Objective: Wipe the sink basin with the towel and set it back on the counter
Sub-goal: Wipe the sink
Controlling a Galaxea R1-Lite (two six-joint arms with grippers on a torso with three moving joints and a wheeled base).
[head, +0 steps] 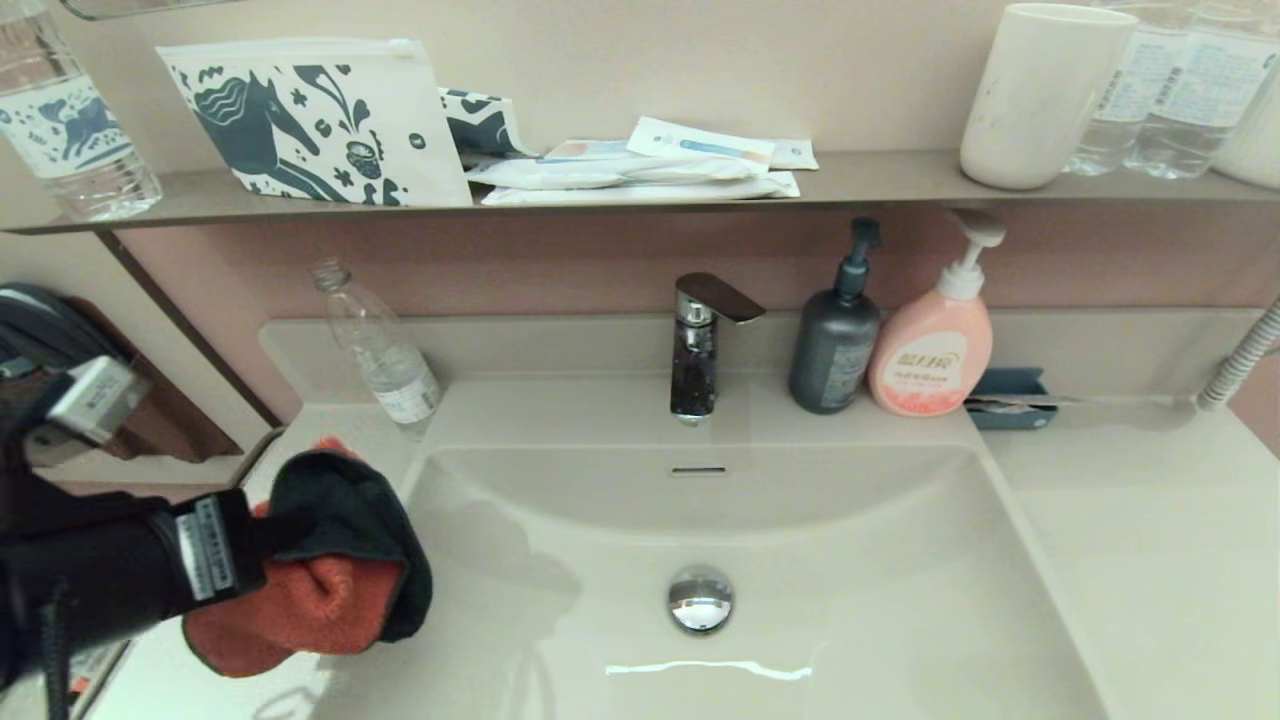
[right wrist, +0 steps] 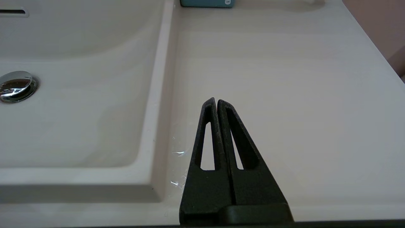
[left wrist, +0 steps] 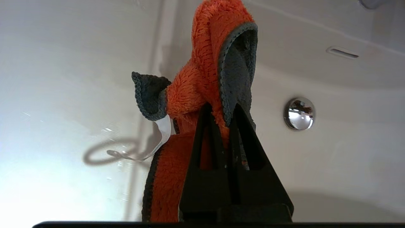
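My left gripper [head: 268,540] is shut on the towel [head: 310,600], a bunched orange-red cloth with a dark grey side, held over the left rim of the sink basin [head: 850,560]. In the left wrist view the two black fingers pinch the towel [left wrist: 208,63] at the left gripper [left wrist: 221,109], and a clear loop tag hangs from the cloth. The chrome drain stopper [head: 700,598] and overflow slot [head: 698,470] lie to the towel's right. My right gripper [right wrist: 216,100] is shut and empty above the counter [right wrist: 284,79] right of the basin; it is outside the head view.
The faucet [head: 700,340] stands behind the basin, with a clear plastic bottle [head: 385,355] leaning at the back left. A grey pump bottle [head: 835,340], a pink pump bottle [head: 935,340] and a blue tray [head: 1010,398] stand at the back right. The wall shelf [head: 880,180] above holds pouches, a cup and water bottles.
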